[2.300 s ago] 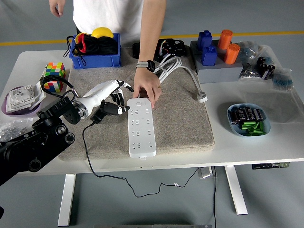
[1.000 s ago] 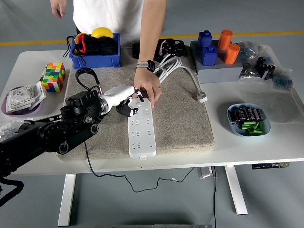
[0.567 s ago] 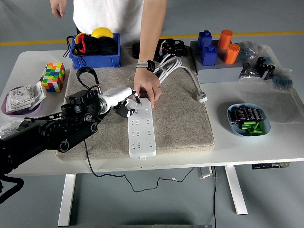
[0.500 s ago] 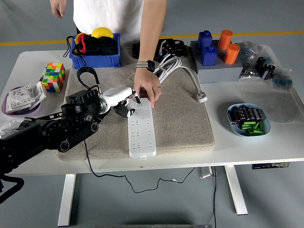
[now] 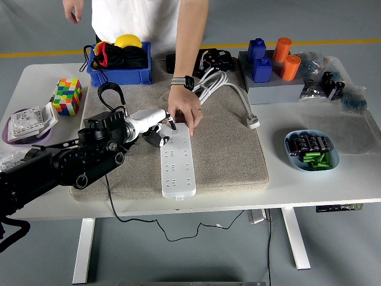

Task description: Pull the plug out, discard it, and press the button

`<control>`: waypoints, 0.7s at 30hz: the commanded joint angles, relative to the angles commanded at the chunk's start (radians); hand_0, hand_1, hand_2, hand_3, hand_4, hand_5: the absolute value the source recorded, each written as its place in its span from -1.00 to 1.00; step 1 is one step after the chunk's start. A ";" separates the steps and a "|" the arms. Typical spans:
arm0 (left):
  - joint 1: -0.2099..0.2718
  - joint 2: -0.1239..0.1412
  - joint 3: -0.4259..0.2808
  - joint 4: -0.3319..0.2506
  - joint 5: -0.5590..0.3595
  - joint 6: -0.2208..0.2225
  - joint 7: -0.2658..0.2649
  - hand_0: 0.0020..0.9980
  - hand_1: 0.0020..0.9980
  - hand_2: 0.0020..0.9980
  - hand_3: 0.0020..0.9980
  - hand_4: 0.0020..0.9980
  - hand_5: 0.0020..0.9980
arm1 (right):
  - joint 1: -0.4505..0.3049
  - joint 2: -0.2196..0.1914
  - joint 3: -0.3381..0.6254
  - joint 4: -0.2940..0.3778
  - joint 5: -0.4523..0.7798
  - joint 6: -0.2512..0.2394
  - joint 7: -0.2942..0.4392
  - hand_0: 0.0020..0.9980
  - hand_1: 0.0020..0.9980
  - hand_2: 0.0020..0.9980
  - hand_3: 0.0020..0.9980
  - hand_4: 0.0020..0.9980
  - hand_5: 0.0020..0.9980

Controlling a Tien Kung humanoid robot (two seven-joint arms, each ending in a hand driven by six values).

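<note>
A white power strip [image 5: 177, 161] lies lengthwise on the beige mat [image 5: 226, 149]. My left hand [image 5: 161, 128], white with dark fingers, is at the strip's far left corner. One fingertip [image 5: 172, 123] rests on the strip's top end and the other fingers are curled under the hand, holding nothing. A person's hand [image 5: 186, 113] presses down on the same far end, right next to my fingertip. A black cable [image 5: 108, 196] runs from under my left arm over the table's front edge. I cannot tell the plug apart under my hand. My right arm is out of view.
A blue bin [image 5: 119, 59] and a colour cube [image 5: 66, 95] stand at the back left. A white cable bundle [image 5: 223, 83] with its plug [image 5: 253, 122] lies on the mat's far right. A block set [image 5: 271, 65] and a bowl of batteries [image 5: 311, 150] are on the right.
My left hand has moved down onto the strip's far end and drawn its fingers in a little. In the last second it has barely moved. The person's hand has stayed put.
</note>
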 joint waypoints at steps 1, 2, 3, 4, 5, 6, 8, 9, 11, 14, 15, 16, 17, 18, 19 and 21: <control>0.000 0.000 0.001 0.001 -0.004 -0.001 0.001 -0.81 -1.00 -0.96 0.34 0.13 -0.92 | 0.000 0.000 0.000 0.000 0.000 0.000 0.000 0.50 0.33 0.31 0.24 0.34 0.02; -0.001 0.000 0.002 0.002 -0.006 -0.002 0.001 -0.81 -1.00 -0.96 0.34 0.13 -0.92 | 0.000 0.000 0.001 0.000 0.000 0.000 0.000 0.50 0.33 0.31 0.24 0.34 0.02; -0.002 -0.001 0.004 0.002 -0.009 -0.004 0.002 -0.82 -1.00 -0.97 0.33 0.12 -0.93 | 0.000 0.000 0.001 0.000 0.000 0.000 0.000 0.50 0.33 0.31 0.24 0.34 0.02; -0.003 -0.001 0.005 0.003 -0.014 -0.006 0.003 -0.82 -1.00 -0.97 0.33 0.12 -0.93 | 0.000 0.000 0.000 -0.001 0.000 0.000 0.000 0.50 0.33 0.31 0.24 0.34 0.02; -0.004 -0.001 0.006 0.004 -0.018 -0.007 0.003 -0.82 -1.00 -0.97 0.33 0.12 -0.93 | -0.001 0.000 0.000 -0.001 0.000 0.001 0.000 0.50 0.33 0.31 0.24 0.34 0.02; -0.005 -0.001 0.005 0.004 -0.020 -0.008 0.003 -0.82 -1.00 -0.97 0.33 0.12 -0.93 | -0.001 0.000 0.000 -0.001 0.000 0.000 0.000 0.50 0.33 0.31 0.24 0.34 0.02; -0.005 0.000 -0.001 0.002 -0.017 -0.009 0.004 -0.82 -1.00 -0.97 0.33 0.12 -0.93 | -0.001 -0.001 0.001 -0.001 0.000 0.000 0.000 0.50 0.33 0.31 0.24 0.34 0.02; -0.005 0.001 -0.005 0.000 -0.015 -0.008 0.004 -0.83 -1.00 -0.97 0.32 0.10 -0.92 | -0.002 -0.001 0.000 -0.001 0.000 0.000 0.000 0.50 0.33 0.31 0.24 0.34 0.03; -0.003 0.003 -0.014 -0.006 -0.010 -0.006 0.002 -0.83 -1.00 -0.97 0.32 0.10 -0.92 | -0.002 -0.001 0.001 -0.001 0.000 0.000 0.000 0.50 0.33 0.31 0.24 0.34 0.03; -0.001 0.005 -0.031 -0.015 0.002 -0.004 0.002 -0.83 -1.00 -0.97 0.32 0.10 -0.92 | -0.002 0.000 0.000 -0.001 -0.001 0.000 0.000 0.50 0.33 0.31 0.24 0.34 0.03; 0.000 0.005 -0.042 -0.019 0.007 -0.002 0.001 -0.83 -1.00 -0.97 0.32 0.10 -0.93 | -0.002 0.000 0.000 -0.001 -0.001 0.001 0.000 0.50 0.33 0.31 0.24 0.34 0.02; 0.001 0.006 -0.046 -0.022 0.011 -0.001 0.001 -0.83 -1.00 -0.97 0.32 0.10 -0.93 | -0.002 0.000 0.001 -0.001 -0.001 0.000 0.000 0.50 0.33 0.31 0.24 0.34 0.02; 0.002 0.007 -0.052 -0.026 0.013 -0.001 0.001 -0.83 -1.00 -0.97 0.32 0.10 -0.93 | -0.002 0.000 0.002 -0.001 -0.001 0.000 0.000 0.50 0.33 0.31 0.24 0.34 0.02; 0.003 0.009 -0.060 -0.033 0.018 -0.002 0.002 -0.83 -1.00 -0.97 0.32 0.10 -0.93 | -0.002 0.001 0.002 -0.001 0.000 0.001 0.000 0.50 0.33 0.31 0.24 0.34 0.02; 0.005 0.010 -0.067 -0.038 0.022 -0.002 0.002 -0.83 -1.00 -0.97 0.32 0.10 -0.93 | -0.002 0.001 0.002 -0.001 -0.001 0.000 0.000 0.50 0.33 0.31 0.24 0.34 0.02; 0.007 0.013 -0.076 -0.046 0.026 -0.003 0.003 -0.83 -1.00 -0.96 0.32 0.09 -0.95 | -0.002 0.001 0.004 -0.001 -0.002 0.000 0.000 0.50 0.33 0.31 0.24 0.34 0.02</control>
